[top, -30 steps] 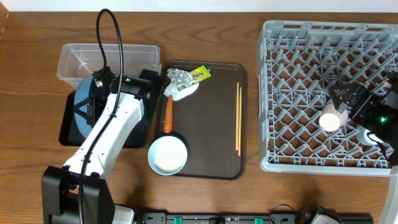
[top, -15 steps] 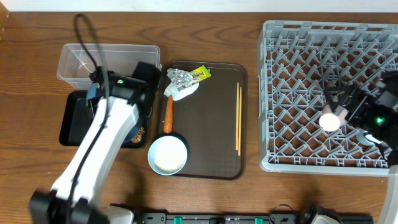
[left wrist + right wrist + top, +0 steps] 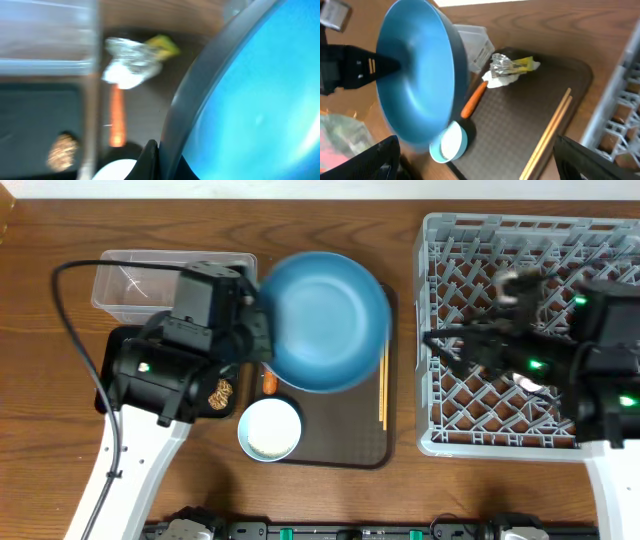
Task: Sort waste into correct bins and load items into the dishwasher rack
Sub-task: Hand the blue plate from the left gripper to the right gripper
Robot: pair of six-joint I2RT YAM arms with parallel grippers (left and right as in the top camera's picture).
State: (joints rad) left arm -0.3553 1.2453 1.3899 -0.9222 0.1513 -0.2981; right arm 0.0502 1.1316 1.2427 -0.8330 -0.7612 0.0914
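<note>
Left claw (image 3: pixel 258 330): shut tight on one edge of the blue plate (image 3: pixel 325 320). It holds nothing else.
Right claw (image 3: pixel 450 345): wide open and empty. Its two fingers (image 3: pixel 375 160) are far apart, and it reaches out over the left side of the grey rack (image 3: pixel 450 270) toward the plate.
Where the plate is: up in the air over the brown tray (image 3: pixel 340 450), between the clear tub (image 3: pixel 120 275) and the rack. Only the left claw touches it.
Under it: the carrot stick (image 3: pixel 268 383) and white bowl (image 3: pixel 270 430) peek out below, and the chopsticks (image 3: pixel 383 385) lie just beside.
Which way it points: the hollow side faces up and tips a bit toward the rack. The pinched edge is on the tub side and the free edge is on the rack side.
Long side: none, because it is round.
What could go wrong: the plate hangs from one edge, so it could slip or swing down. Then it may hit the bowl or knock the chopsticks. It could also bump the rack wall or the open right claw if it comes across too low.
</note>
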